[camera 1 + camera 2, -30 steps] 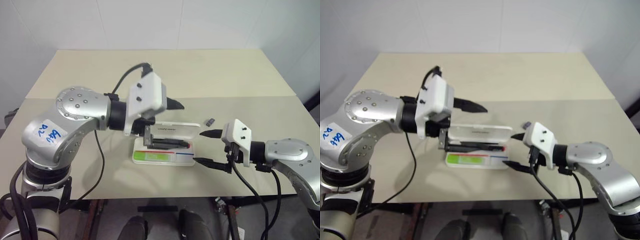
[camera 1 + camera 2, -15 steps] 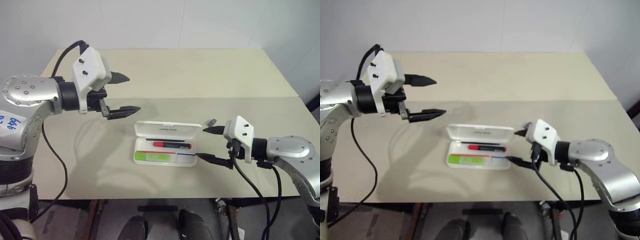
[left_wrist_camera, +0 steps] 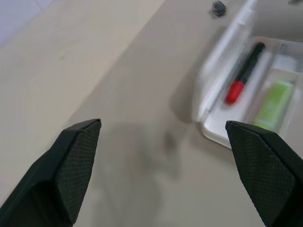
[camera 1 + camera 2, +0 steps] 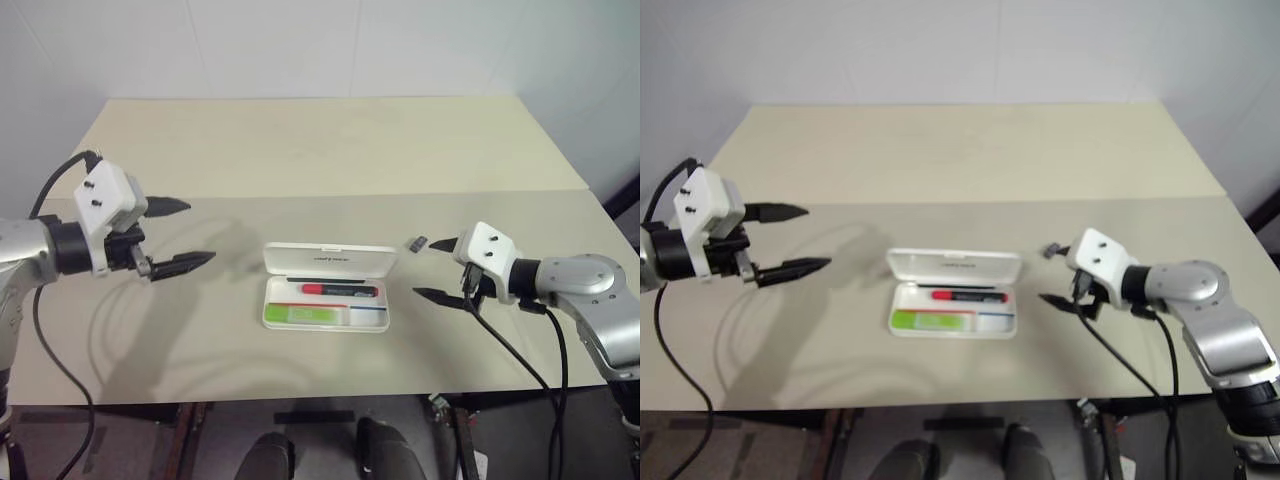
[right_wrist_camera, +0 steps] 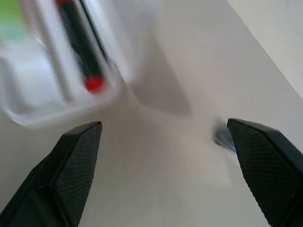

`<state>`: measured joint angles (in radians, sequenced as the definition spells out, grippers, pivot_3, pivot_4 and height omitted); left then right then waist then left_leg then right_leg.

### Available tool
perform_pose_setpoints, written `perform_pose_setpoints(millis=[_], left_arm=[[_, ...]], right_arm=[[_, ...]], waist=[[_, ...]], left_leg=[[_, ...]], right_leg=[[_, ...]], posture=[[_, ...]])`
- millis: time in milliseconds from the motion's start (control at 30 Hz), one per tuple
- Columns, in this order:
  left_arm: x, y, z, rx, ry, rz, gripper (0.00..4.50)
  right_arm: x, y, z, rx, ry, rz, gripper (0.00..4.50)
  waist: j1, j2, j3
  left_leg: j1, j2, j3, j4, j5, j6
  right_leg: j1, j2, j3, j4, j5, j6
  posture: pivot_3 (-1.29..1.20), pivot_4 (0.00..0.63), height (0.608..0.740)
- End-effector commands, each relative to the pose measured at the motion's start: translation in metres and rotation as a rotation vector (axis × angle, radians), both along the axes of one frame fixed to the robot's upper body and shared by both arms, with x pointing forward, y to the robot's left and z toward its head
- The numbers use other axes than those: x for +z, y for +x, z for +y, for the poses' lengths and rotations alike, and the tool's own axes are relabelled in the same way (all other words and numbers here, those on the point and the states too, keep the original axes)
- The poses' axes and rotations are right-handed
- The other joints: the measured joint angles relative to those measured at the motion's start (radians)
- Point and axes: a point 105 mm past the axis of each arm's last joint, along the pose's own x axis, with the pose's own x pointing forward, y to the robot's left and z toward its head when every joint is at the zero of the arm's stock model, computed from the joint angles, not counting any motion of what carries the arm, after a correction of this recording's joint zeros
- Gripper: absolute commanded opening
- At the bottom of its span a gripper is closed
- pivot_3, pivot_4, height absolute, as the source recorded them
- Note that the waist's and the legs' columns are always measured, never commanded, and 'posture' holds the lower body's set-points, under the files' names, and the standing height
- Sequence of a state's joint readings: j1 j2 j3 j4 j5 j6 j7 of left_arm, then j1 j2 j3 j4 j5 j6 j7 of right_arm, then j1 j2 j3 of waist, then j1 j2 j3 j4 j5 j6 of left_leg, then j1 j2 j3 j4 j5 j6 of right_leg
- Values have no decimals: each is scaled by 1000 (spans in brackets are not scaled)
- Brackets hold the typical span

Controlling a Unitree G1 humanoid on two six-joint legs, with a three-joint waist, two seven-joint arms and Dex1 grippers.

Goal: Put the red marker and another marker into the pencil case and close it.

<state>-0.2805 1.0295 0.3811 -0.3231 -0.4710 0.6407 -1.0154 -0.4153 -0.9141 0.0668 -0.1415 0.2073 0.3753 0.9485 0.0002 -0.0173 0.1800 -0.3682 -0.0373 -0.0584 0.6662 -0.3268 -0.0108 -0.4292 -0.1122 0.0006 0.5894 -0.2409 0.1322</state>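
while the case [image 4: 327, 287] lies open in the middle of the table [image 4: 330, 150], both grippers hang apart from it with nothing in them. the left gripper [image 4: 182, 234], fingers spread wide, is well to the case's left; the right gripper [image 4: 436, 269], also wide open, is near its right end. inside the tray the red marker [image 4: 340, 290] lies along the lid side and the green marker [image 4: 304, 314] along the front. a small dark piece [image 4: 419, 242] rests on the table just beside the right gripper's upper finger.
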Motion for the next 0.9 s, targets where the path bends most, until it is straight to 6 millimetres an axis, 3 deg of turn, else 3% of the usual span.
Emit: perform_pose_setpoints(millis=[33, 200, 567, 900], left_arm=[[12, -14, -5, -70, 5, -70, 4462], [13, -16, -16, -145, -28, -108, 4462], [17, 7, -50, -286, -140, -236, 4462], [20, 29, -68, -367, -163, -247, 4462]], right_arm=[[5, 14, -6, 29, -75, -50, 4500], [6, 30, -7, 64, -119, -63, 4500], [-6, 61, -3, 180, -273, -26, 4500], [7, 89, 0, 206, -396, -54, 4500]], waist=[[-3, 0, 0], [-5, 0, 0], [-8, 0, 0], [-30, 1, 0]], left_leg=[[0, 0, 0, 0, 0, 0], [1, 0, 1, 0, 0, -1], [0, 0, 2, 0, 3, -5], [0, 0, 4, -1, 3, -6]], right_leg=[[0, 0, 0, 0, 0, 0], [0, 0, 0, 0, 0, 0], [-1, 0, 1, 0, 1, 1], [-3, 0, 2, 0, 1, 2]], posture=[[0, 150, 740], [0, 150, 740], [0, 150, 740], [0, 150, 740]])
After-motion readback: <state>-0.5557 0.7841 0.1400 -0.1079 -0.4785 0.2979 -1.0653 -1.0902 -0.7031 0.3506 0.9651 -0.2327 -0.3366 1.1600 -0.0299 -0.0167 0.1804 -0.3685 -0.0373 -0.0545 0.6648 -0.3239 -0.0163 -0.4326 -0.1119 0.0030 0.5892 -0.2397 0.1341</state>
